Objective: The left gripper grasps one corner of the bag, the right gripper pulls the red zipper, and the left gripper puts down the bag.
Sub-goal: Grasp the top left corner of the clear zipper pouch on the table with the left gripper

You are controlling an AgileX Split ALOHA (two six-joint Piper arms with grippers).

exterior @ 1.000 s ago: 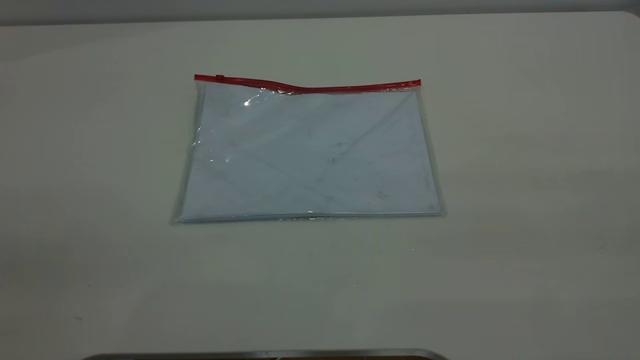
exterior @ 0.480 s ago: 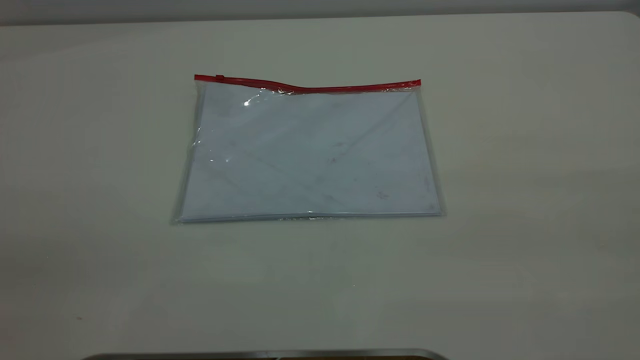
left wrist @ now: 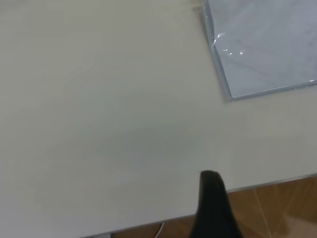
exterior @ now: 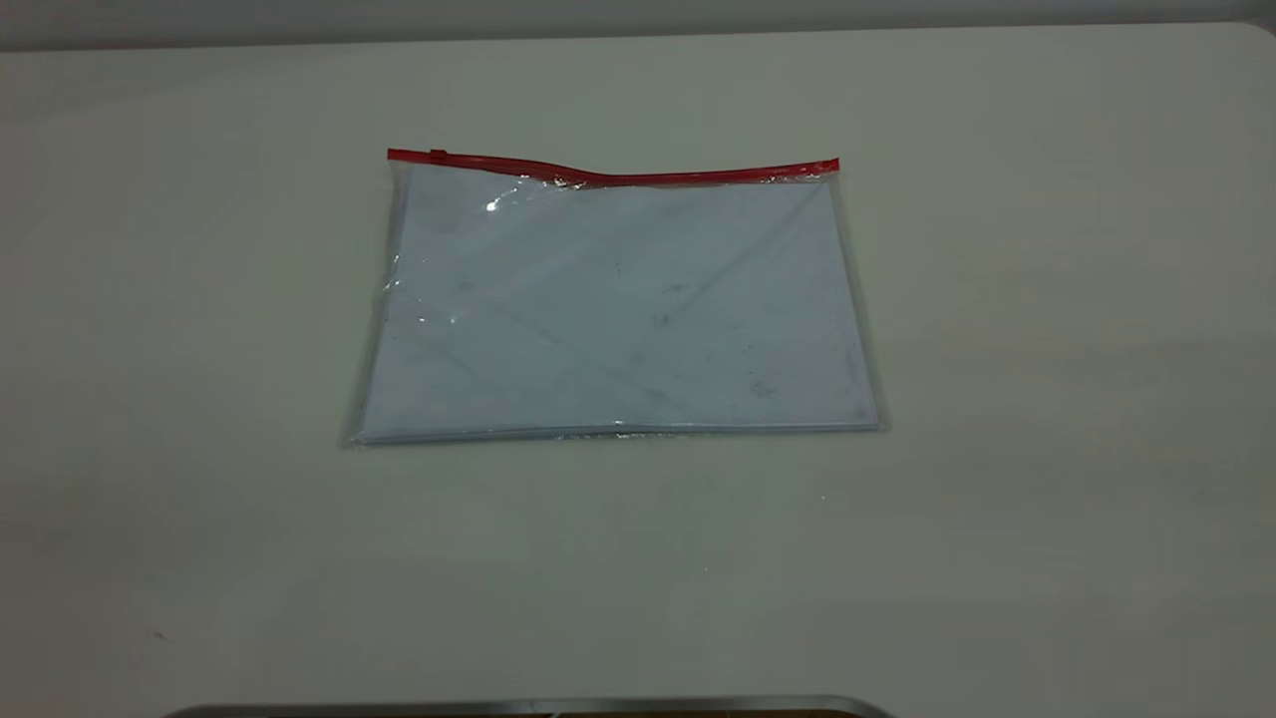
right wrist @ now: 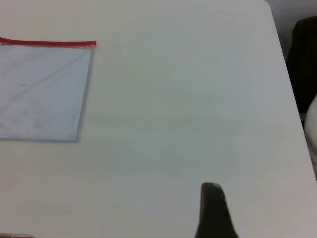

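Note:
The bag (exterior: 618, 299) lies flat on the white table (exterior: 1047, 399), with pale sheets showing through it. The red zipper (exterior: 618, 178) runs along its far edge, and the small slider tab (exterior: 438, 155) sits near the left end. The corners of the bag at the strip's ends (exterior: 396, 162) (exterior: 833, 168) lie free. Neither gripper shows in the exterior view. In the left wrist view a black part of the left gripper (left wrist: 212, 208) hangs over the table's edge, far from the bag (left wrist: 262, 49). In the right wrist view the right gripper (right wrist: 213, 210) is well apart from the bag (right wrist: 39, 89) and zipper (right wrist: 49, 43).
A grey metal edge (exterior: 528, 706) lies at the table's near side. Brown wooden floor (left wrist: 277, 208) shows past the table edge in the left wrist view. A dark object (right wrist: 304, 49) stands beyond the table's rounded corner in the right wrist view.

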